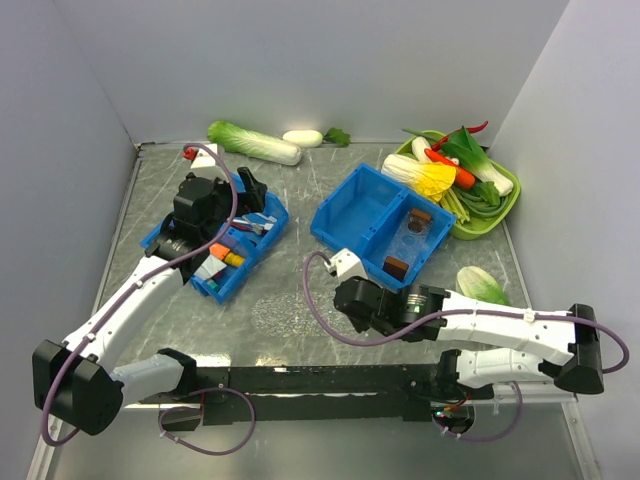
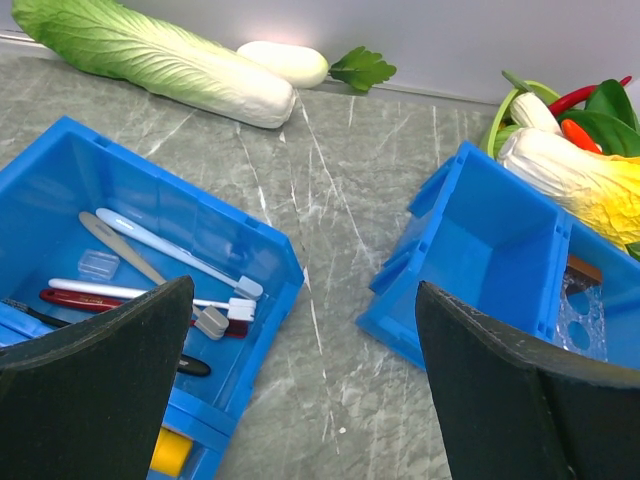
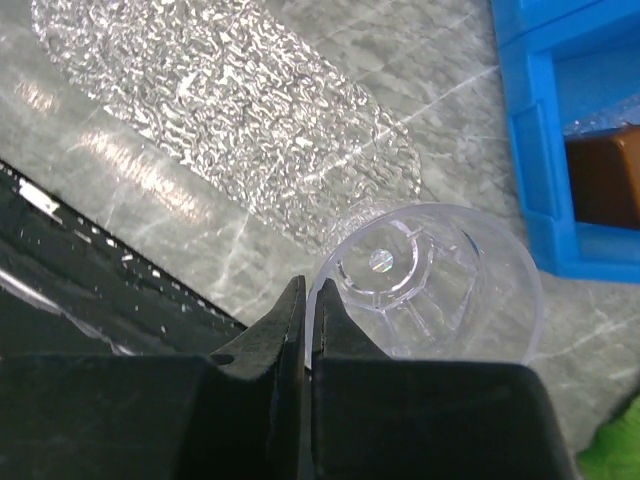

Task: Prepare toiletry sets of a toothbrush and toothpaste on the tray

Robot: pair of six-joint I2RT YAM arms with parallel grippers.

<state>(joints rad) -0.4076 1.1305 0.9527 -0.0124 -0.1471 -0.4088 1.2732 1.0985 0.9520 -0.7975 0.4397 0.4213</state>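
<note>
Grey worktop (image 2: 330,200): left hand (image 2: 305,300) released over toothbrushes (image 2: 150,292), right hand (image 3: 305,300) grasping a clear cup (image 3: 430,270), tray (image 3: 220,110) at its eleven o'clock.

overhead camera looks down across the table (image 1: 310,175); both wrist cameras sit close, sharing the divided blue bin (image 1: 355,210).

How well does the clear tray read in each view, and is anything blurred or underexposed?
Top external: the tray is only a faint speckled patch on the grey table. Right wrist: its bumpy surface glints brightly and reads clearly; the right fingers, pinching a clear cup, are black and detail-less. Left wrist: tray not in frame, toothbrushes sharp, left fingers dark.
</note>
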